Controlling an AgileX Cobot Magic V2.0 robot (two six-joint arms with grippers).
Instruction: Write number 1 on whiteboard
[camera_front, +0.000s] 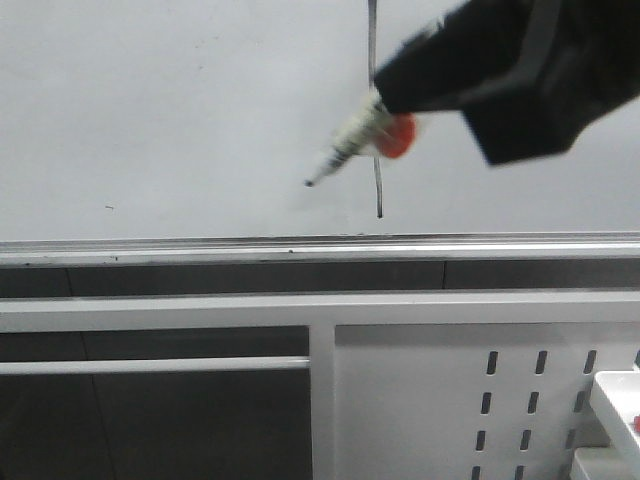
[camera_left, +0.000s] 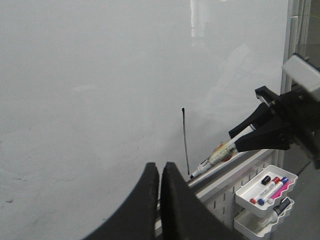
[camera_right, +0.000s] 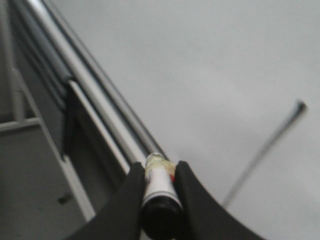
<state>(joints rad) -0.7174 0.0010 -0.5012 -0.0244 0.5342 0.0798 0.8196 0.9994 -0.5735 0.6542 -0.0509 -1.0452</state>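
The whiteboard fills the upper front view, with a silver edge strip along its bottom. The number 1 is a thin dark vertical stroke on it, partly hidden behind the marker; it also shows in the left wrist view and the right wrist view. My right gripper is shut on a white marker, its dark tip pointing down-left, off the stroke; the marker also shows in the right wrist view. My left gripper is shut and empty, in front of the board.
Below the board are a white frame rail and a white perforated metal panel. White trays holding several markers hang on the panel at the right. A tiny dark speck sits on the board at the left.
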